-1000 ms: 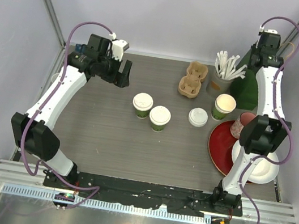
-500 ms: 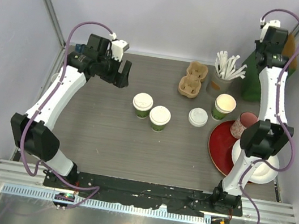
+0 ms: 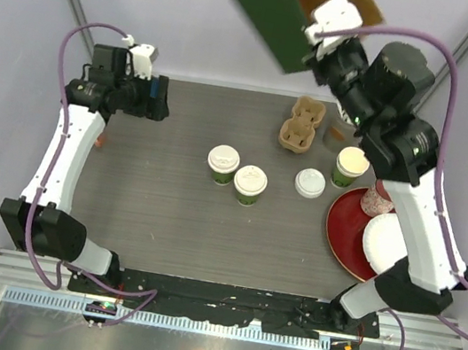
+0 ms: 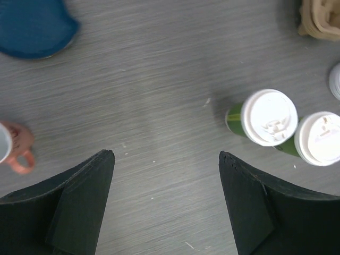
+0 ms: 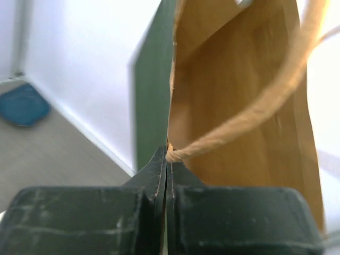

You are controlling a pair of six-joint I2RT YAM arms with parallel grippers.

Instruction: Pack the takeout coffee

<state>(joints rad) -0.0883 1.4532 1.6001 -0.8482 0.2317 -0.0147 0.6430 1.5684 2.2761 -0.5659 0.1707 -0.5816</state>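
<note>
— Where are the lidded cups [image 3: 223, 163]?
— Side by side on the counter [image 3: 165, 208], upright. Probably light, thin-walled, crushable; grip gently round the body, below the lid.
— Pincers?
— The left pincer [image 4: 166, 155] is released, empty; the right pincer [image 5: 167, 159] is clenched on the paper bag [image 3: 275, 11] rim, aloft.

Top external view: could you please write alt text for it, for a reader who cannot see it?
The right arm, jaws shut on a green paper bag, holds it raised off the table. Two lidded green cups stand mid-table, with a loose lid and a cardboard carrier nearby.
</note>
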